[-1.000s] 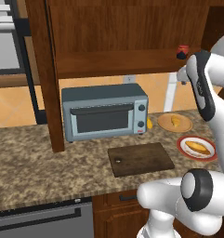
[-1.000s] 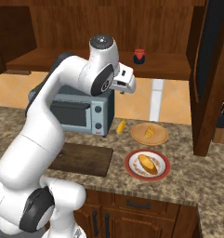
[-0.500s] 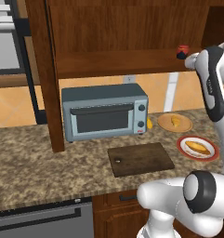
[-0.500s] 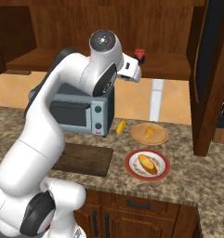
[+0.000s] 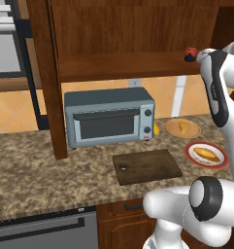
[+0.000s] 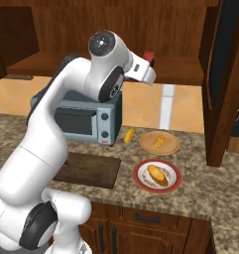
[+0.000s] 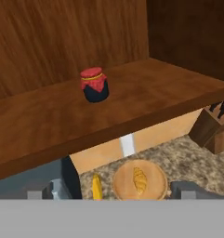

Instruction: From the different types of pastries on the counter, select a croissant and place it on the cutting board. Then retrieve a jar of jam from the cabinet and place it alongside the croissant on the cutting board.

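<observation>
While the jar (image 7: 94, 84) stands upright on the cabinet shelf (image 7: 132, 100), well ahead of the wide, empty end effector (image 6: 149, 74), the arm should advance level, straddle the jar's body below the lid, then close gently.

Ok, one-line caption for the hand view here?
Hand camera looks at the jam jar standing upright on the cabinet shelf, with a pastry on a round tan disc below.
</observation>
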Robot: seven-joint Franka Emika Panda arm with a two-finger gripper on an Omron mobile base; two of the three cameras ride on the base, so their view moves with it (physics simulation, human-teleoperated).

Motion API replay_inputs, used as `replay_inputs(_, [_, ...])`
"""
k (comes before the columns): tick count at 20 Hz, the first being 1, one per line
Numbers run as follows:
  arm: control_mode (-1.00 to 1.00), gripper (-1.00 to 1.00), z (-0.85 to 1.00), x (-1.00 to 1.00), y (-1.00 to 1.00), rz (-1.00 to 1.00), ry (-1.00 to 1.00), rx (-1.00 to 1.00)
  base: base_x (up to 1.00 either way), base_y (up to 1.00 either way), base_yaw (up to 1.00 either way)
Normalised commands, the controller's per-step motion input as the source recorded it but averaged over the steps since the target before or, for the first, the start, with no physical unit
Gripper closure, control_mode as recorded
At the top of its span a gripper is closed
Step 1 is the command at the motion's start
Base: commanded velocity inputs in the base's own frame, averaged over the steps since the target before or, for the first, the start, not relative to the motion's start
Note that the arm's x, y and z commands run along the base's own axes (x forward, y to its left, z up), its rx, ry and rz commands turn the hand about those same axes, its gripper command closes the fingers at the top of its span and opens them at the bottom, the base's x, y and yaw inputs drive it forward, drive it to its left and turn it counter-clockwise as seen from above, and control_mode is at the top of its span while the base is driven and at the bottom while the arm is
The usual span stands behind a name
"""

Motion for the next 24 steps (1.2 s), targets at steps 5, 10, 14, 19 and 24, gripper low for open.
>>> replay_inputs(5, [-1.0, -1.0, 0.59, 0.0, -0.02, 0.0, -0.09, 0.0, 0.0, 0.0, 0.0])
replay_inputs(10, [-1.0, -1.0, 0.11, 0.12, 0.01, 0.0, -0.01, 0.0, 0.0, 0.0, 0.0])
replay_inputs(14, [-1.0, -1.0, -0.01, 0.26, 0.03, 0.1, 0.06, 0.0, 0.0, 0.0, 0.0])
replay_inputs(19, [-1.0, -1.0, 0.0, 0.34, 0.09, 0.16, -0.11, -0.04, 0.0, 0.0, 0.0])
replay_inputs(24, [-1.0, -1.0, -0.01, 0.04, 0.0, 0.1, -0.14, -0.14, 0.0, 0.0, 0.0])
